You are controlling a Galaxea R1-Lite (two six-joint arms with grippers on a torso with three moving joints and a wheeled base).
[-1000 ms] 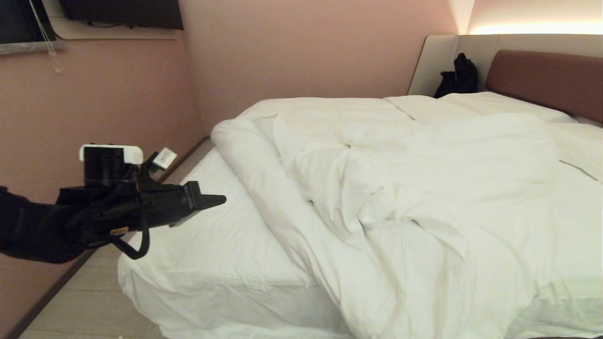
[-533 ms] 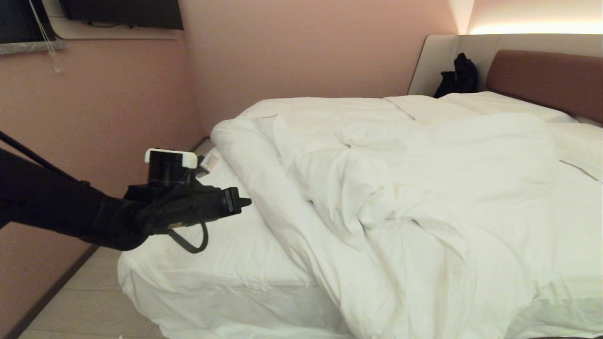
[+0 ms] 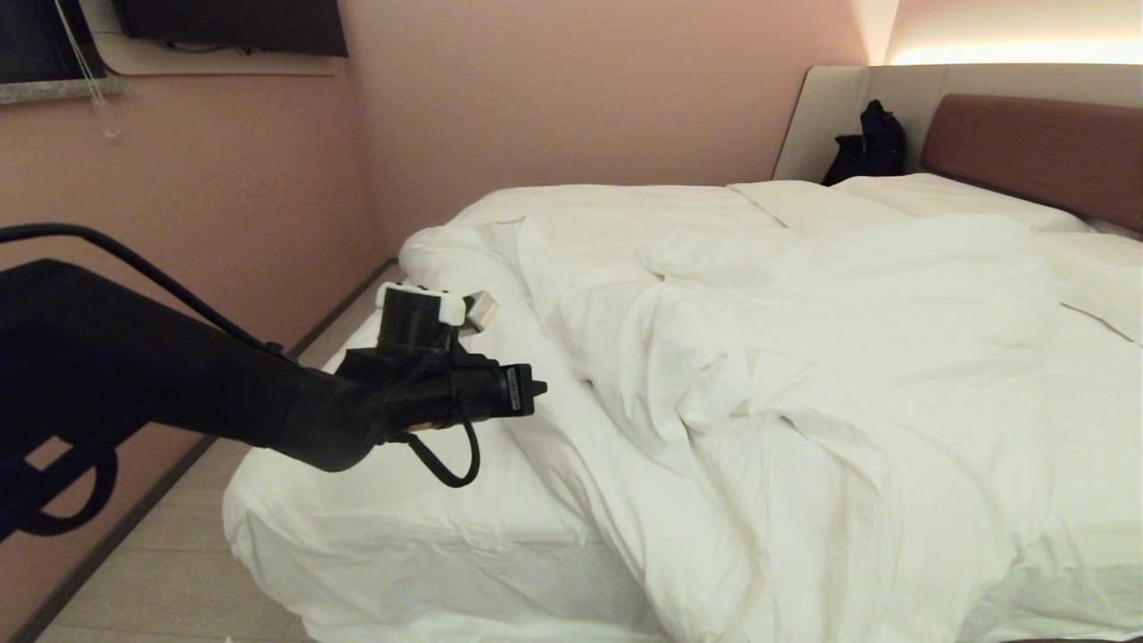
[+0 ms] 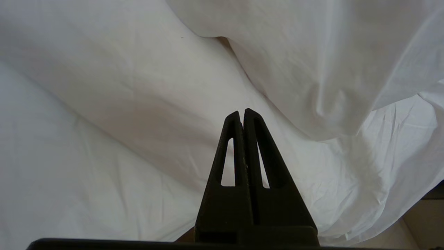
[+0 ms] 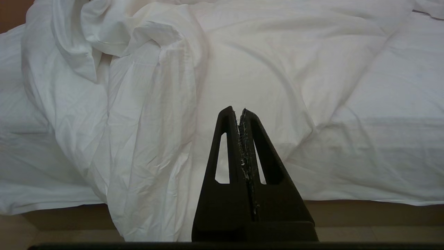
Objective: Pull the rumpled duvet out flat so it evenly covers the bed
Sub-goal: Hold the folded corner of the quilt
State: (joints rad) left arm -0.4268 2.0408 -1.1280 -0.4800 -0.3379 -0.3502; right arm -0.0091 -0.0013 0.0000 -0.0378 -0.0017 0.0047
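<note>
The white duvet (image 3: 759,339) lies rumpled and bunched toward the right of the bed (image 3: 375,500), leaving the left strip of sheet bare. Its rolled edge runs diagonally from the far left down to the near side. My left gripper (image 3: 540,393) hovers shut and empty over the bare sheet, its tip right at that rolled edge. The left wrist view has the shut gripper (image 4: 241,111) pointing at a puffy fold of duvet (image 4: 312,52). My right gripper (image 5: 239,110), out of the head view, is shut and empty, before the duvet (image 5: 145,104) hanging over the bed's near side.
A pink wall and a narrow strip of floor (image 3: 161,572) run along the bed's left side. White pillows (image 3: 938,201) lie under the reddish-brown headboard (image 3: 1036,143). A black bag (image 3: 871,143) stands in the far corner.
My left arm has reached rightward across the bare sheet, bringing its gripper from near the wall to the duvet's rolled edge. The duvet has not moved.
</note>
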